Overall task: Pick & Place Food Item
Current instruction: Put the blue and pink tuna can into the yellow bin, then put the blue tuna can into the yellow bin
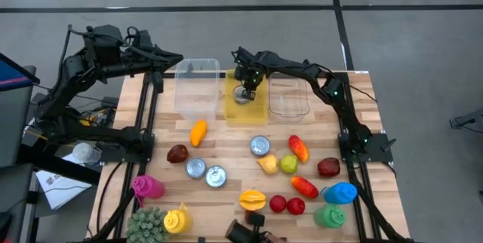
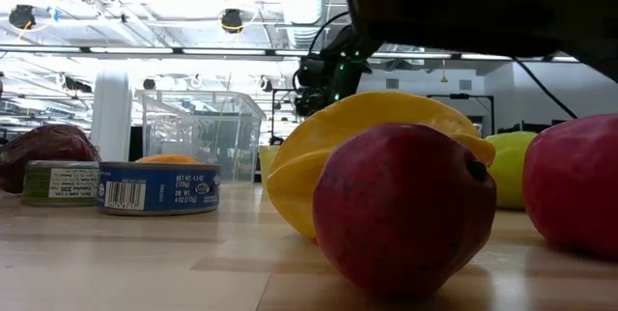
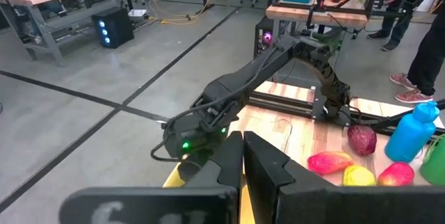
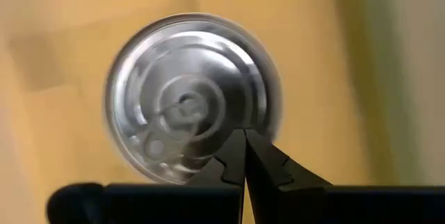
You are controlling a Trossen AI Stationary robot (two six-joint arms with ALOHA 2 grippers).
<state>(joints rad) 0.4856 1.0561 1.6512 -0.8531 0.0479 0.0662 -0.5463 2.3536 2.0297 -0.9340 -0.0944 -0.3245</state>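
A silver tin can (image 1: 243, 96) lies top up inside the yellow bin (image 1: 230, 112) at the table's far edge. My right gripper (image 1: 247, 83) hangs just above it with its fingers shut. In the right wrist view the can's ringed lid (image 4: 188, 99) fills the picture over the yellow floor, and my right gripper (image 4: 243, 156) shows in front of its rim. The low view shows that arm (image 2: 323, 74) far back, above the bin. My left gripper (image 1: 161, 62) waits, shut, high over the table's far left part; the left wrist view shows its fingers (image 3: 243, 156) together.
Clear bins stand left (image 1: 196, 84) and right (image 1: 289, 98) of the yellow one. Three more cans (image 1: 259, 146) (image 1: 196, 168) (image 1: 216, 176), fruit (image 1: 299, 148) and bottles (image 1: 340, 192) cover the near half. A red fruit (image 2: 401, 210) blocks the low view.
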